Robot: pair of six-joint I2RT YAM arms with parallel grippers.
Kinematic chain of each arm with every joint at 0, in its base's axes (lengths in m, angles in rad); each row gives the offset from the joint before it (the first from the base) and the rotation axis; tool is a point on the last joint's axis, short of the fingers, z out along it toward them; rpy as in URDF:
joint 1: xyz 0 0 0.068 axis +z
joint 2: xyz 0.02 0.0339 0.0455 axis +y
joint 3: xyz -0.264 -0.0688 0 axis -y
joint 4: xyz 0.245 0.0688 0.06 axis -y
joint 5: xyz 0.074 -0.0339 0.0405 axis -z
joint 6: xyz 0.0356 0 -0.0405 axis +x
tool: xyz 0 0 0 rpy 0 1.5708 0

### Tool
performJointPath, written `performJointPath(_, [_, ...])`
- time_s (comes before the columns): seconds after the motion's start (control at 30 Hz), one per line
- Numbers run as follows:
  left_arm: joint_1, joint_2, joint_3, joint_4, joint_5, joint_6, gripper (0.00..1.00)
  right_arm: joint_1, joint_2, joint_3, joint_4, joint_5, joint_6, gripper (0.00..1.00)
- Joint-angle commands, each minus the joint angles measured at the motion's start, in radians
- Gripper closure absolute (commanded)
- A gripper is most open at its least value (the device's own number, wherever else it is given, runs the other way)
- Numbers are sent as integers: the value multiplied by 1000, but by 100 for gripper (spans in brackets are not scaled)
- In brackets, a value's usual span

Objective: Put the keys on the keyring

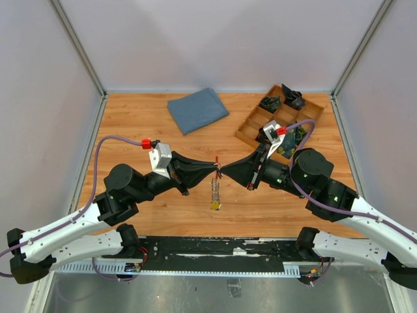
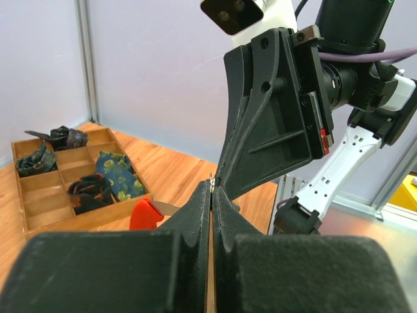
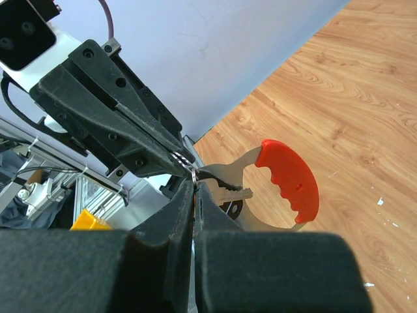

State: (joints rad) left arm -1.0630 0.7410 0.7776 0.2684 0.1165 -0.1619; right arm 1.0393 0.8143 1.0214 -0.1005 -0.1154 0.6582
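- Wooden tabletop (image 1: pixel 137 127) is lying beneath the work; over its middle, a bunch of thin silver-grey metal keys (image 1: pixel 215 192) with a yellow end is hanging free in the air, just below the point where the two arms are meeting.
- Just beside the bunch's top, the bright red curved keyring (image 3: pixel 290 179) with bare metal ends is standing off the table too, its metal arm running to the right gripper (image 3: pixel 194 186).
- Right fingers are pressing together, seemingly pinching that metal arm.
- Left gripper (image 2: pixel 212 192) is likewise clamped tight, tip to tip against the right one; a small wire ring (image 3: pixel 184 158) is showing at its tips, though what it is pinching is not clear.
- Judged handling: keys are looking light, stiff, smooth and prone to swinging, so pinching one flat head is suiting them better than the blade; the loop is looking rigid, its ridged red part offering the surest hold.
- Farther back, a folded blue-grey cloth (image 1: pixel 197 109) and a compartmented wooden tray (image 2: pixel 71 222) of dark patterned fabric pieces (image 2: pixel 117 179) are resting, well apart from the arms.
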Motion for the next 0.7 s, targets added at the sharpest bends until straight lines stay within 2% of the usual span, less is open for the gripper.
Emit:
performJointPath(0.0, [-8,-19,1,71,1,4,99,-12,-12,1,41,-10,-7,99])
performJointPath(0.67, [-8,-29,0,67,6,7,99,-12,32,65,-123,38,-15,100])
